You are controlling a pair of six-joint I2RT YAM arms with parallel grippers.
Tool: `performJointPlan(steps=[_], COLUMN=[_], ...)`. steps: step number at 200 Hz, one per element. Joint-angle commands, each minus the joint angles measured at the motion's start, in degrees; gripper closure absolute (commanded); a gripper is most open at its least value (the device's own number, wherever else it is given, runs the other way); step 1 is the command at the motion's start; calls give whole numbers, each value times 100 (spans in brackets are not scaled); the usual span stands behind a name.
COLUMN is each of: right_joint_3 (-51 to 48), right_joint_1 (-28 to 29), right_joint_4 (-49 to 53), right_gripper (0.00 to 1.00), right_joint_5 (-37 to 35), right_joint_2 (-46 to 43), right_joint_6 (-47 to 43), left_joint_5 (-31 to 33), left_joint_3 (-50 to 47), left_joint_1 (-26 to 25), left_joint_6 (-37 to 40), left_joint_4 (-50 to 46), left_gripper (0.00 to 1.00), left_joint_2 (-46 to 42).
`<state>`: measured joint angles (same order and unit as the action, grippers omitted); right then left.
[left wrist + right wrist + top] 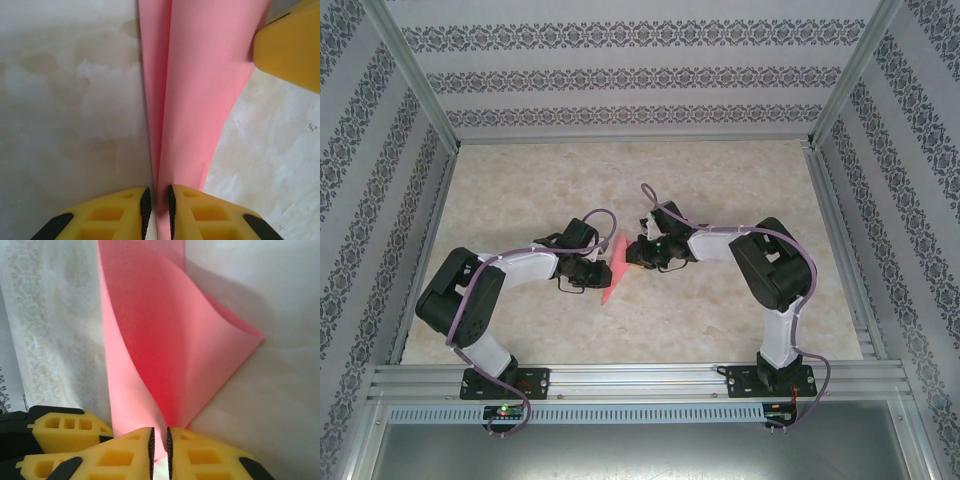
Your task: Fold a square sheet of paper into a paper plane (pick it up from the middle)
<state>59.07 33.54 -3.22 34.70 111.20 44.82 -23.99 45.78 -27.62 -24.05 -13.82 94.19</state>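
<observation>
I have the square sheet of paper folded double, at mid-table between the arms. The left gripper and right gripper each pinch it (jaws nearly together). Advice: hold both pinches level and draw the crease taut without tearing.

The pink paper (matte, unmarked) is folded lengthwise, tapering.

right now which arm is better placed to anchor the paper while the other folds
Probably the left. The left gripper is shut on the pink paper along its flattened crease, a steady hold. The right gripper pinches where a flap curls open, nearer the folding work.
</observation>
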Motion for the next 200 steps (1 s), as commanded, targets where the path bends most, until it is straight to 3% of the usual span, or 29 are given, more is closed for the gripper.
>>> performJointPlan(steps=[1,29,52,95,128,152,200], right_joint_3=[138,206,135,-56,-117,-76,190], right_joint_1=[54,70,57,50,133,195,249], right_joint_4=[-91,4,193,589,298,-463,-820], right_gripper=[86,86,74,73,82,91,96], right_joint_5=[107,64,-169,-501,-314,103,266], right_joint_2=[118,176,17,-627,-746,-415,227], right_joint_6=[8,-6,-108,-278,-46,411,635], left_joint_5=[343,432,518,726,746,711,734], left_joint_3=[64,80,49,45,45,42,36], left_joint_1=[52,55,50,45,46,44,37], left_joint_6=[17,69,110,234,298,332,461], left_joint_4=[629,569,544,452,438,454,421], left_gripper=[77,77,77,78,79,79,79], left_joint_2=[344,413,455,576,657,679,697])
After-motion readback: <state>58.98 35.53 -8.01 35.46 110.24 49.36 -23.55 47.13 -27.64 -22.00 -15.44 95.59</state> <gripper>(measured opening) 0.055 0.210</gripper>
